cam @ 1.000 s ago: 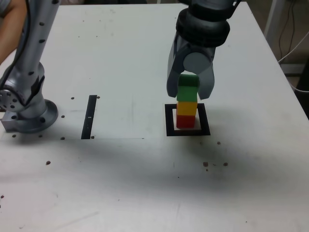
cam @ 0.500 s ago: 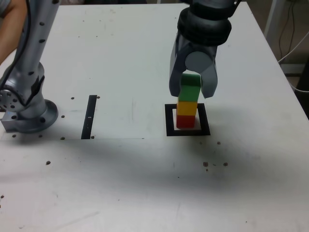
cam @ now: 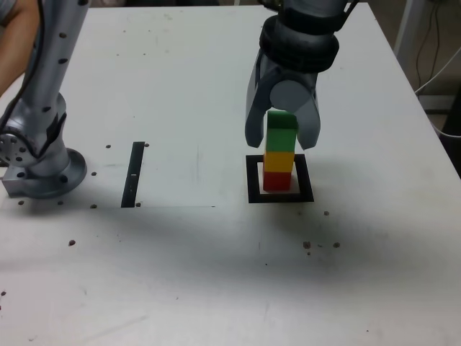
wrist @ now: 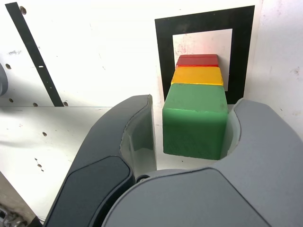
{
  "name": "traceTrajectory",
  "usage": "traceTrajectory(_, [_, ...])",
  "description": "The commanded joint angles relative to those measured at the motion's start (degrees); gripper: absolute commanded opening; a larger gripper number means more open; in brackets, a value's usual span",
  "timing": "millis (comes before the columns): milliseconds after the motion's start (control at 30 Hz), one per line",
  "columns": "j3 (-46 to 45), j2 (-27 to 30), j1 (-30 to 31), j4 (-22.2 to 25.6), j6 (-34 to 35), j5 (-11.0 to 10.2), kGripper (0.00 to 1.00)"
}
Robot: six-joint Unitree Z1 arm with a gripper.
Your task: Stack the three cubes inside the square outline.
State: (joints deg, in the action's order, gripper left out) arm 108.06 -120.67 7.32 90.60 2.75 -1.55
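Stack complete: green cube [cam: 281, 132] on yellow cube [cam: 279, 160] on red cube [cam: 277, 179], inside the square outline [cam: 252, 179]. Your claw [cam: 282, 141] straddles the green cube, jaws parted, gripping nothing; you need only withdraw.

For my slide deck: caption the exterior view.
Open gripper straddles the green cube topping yellow and red cubes inside the square outline.
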Motion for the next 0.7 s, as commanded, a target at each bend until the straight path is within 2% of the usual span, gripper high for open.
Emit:
traceTrajectory(0, [-0.1, 0.0, -0.1, 0.3, 0.2, 0.1, 0.78])
traceTrajectory(100, [0.0, 0.3, -0.1, 0.0, 0.2, 0.2, 0.95])
traceTrajectory(167, [0.1, 0.7, -0.1, -0.3, 0.3, 0.1, 0.99])
traceTrajectory(433, [0.6, 2.3, -0.1, -0.7, 0.5, -0.6, 1.0])
traceTrajectory(667, [0.9, 5.4, -0.1, -0.8, 1.9, -0.3, 1.0])
